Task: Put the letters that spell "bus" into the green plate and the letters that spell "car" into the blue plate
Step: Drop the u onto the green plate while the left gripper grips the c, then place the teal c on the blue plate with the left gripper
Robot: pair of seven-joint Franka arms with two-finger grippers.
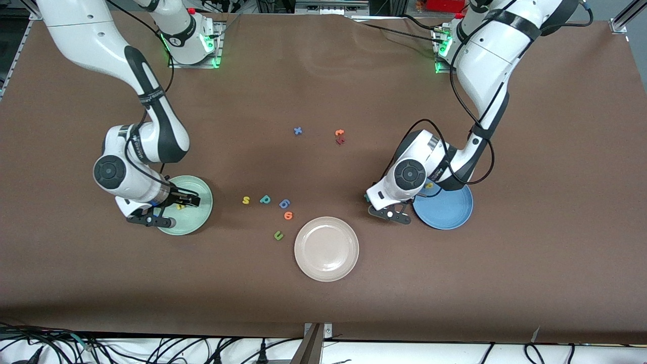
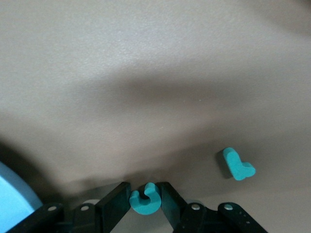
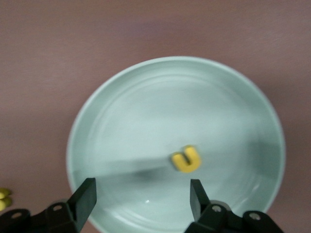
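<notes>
My left gripper (image 2: 145, 193) is shut on the teal "c" (image 2: 144, 199), low over the table beside the blue plate (image 1: 450, 210) (image 2: 12, 196), on its right-arm side. The teal "1" (image 2: 238, 165) lies on the table close by. A yellow "a" (image 1: 429, 185) rests in the blue plate, partly hidden by the left arm. My right gripper (image 3: 141, 187) (image 1: 191, 201) hangs open over the green plate (image 1: 194, 222) (image 3: 146, 107), with the yellow "u" (image 3: 186, 158) lying in that plate. The yellow "s" (image 1: 246, 200) and the teal "b" (image 1: 265, 199) lie on the table between the plates.
A beige plate (image 1: 326, 248) sits nearest the front camera. A blue "6" (image 1: 284, 203), an orange "6" (image 1: 288, 215) and a dark green "u" (image 1: 278, 235) lie near the "b". Farther back are a blue "x" (image 1: 297, 131), an orange "t" (image 1: 339, 133) and a dark red letter (image 1: 340, 141).
</notes>
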